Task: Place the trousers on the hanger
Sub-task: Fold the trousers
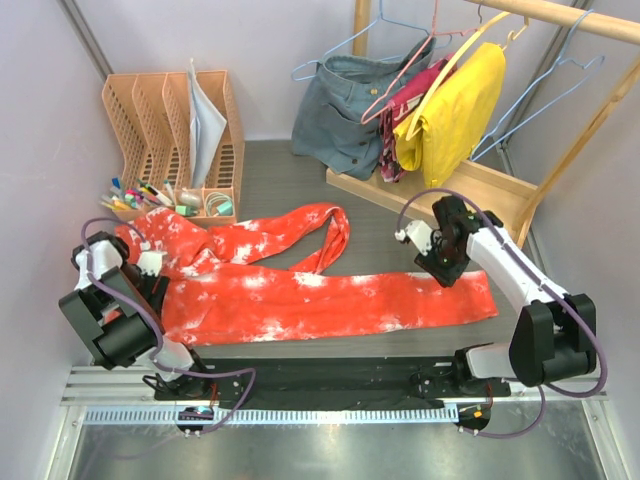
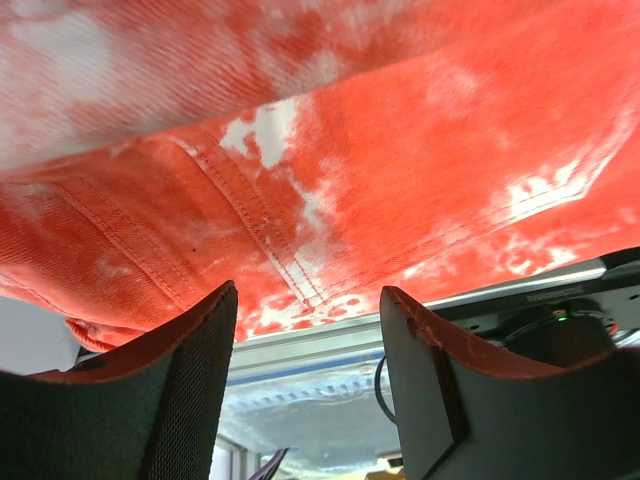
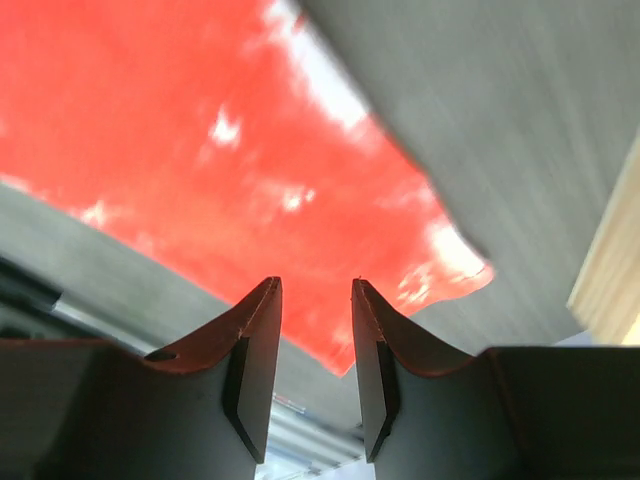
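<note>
The red-orange tie-dye trousers [image 1: 330, 300] lie flat across the table, with one leg stretched to the right and the other curled toward the back. An empty light-blue wire hanger [image 1: 572, 58] hangs on the wooden rail at the back right. My left gripper [image 1: 152, 272] is open and empty, low over the waist end; the left wrist view shows a seam of the trousers [image 2: 300, 180] just beyond the fingertips of the gripper [image 2: 308, 340]. My right gripper [image 1: 441, 268] is open and empty above the leg hem [image 3: 300, 200], seen past the gripper [image 3: 315, 340].
A wooden rack [image 1: 470, 185] at the back right carries a grey-blue denim garment [image 1: 345, 115] and a yellow garment [image 1: 455, 110] on other hangers. An orange file organiser [image 1: 170, 130] with pens stands at the back left. The table's front rail [image 1: 320, 385] lies near my bases.
</note>
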Robot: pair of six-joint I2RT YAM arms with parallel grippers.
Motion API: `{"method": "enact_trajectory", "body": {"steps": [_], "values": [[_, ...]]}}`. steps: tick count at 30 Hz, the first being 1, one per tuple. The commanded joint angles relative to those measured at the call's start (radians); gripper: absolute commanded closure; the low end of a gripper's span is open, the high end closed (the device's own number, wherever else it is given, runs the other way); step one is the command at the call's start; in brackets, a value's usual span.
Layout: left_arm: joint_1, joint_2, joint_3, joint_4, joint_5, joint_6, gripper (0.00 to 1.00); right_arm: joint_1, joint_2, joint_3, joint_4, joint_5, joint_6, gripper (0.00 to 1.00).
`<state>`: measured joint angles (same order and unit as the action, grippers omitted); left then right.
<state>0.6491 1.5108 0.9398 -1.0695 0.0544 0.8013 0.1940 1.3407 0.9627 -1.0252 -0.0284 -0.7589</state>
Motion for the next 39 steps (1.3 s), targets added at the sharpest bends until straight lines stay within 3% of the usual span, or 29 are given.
{"method": "enact_trajectory", "body": {"steps": [1, 6, 10, 19, 25, 29, 32, 33, 35, 39], "values": [[0.001, -0.024, 0.047, -0.026, 0.087, -0.019, 0.39, -0.002, 0.102, 0.022, 0.134, -0.025, 0.041, 0.61], [0.003, -0.006, 0.067, -0.015, 0.093, -0.050, 0.38, -0.002, 0.207, -0.028, 0.276, 0.024, 0.020, 0.66], [0.003, 0.008, 0.062, 0.003, 0.081, -0.056, 0.38, -0.002, 0.248, -0.108, 0.298, 0.114, -0.019, 0.74], [0.018, -0.009, -0.055, 0.080, -0.037, 0.025, 0.41, 0.025, 0.055, -0.297, 0.176, 0.113, -0.112, 0.75], [0.072, -0.021, -0.101, 0.062, -0.088, 0.099, 0.41, 0.111, -0.107, -0.292, 0.031, 0.045, -0.097, 0.73], [0.095, -0.050, -0.029, -0.015, -0.002, 0.121, 0.39, 0.111, -0.111, -0.147, 0.010, -0.077, -0.004, 0.62], [0.095, -0.080, 0.033, -0.096, 0.112, 0.115, 0.35, 0.113, -0.062, 0.002, 0.088, -0.217, 0.174, 0.43], [0.092, -0.086, 0.045, -0.125, 0.133, 0.111, 0.33, 0.114, -0.046, 0.054, 0.167, -0.244, 0.241, 0.29], [0.089, -0.101, 0.065, -0.138, 0.182, 0.095, 0.32, 0.127, 0.007, 0.097, 0.285, -0.284, 0.381, 0.26], [0.090, -0.155, 0.057, -0.164, 0.260, 0.084, 0.30, 0.209, 0.136, 0.160, 0.537, -0.185, 0.665, 0.26]]}}
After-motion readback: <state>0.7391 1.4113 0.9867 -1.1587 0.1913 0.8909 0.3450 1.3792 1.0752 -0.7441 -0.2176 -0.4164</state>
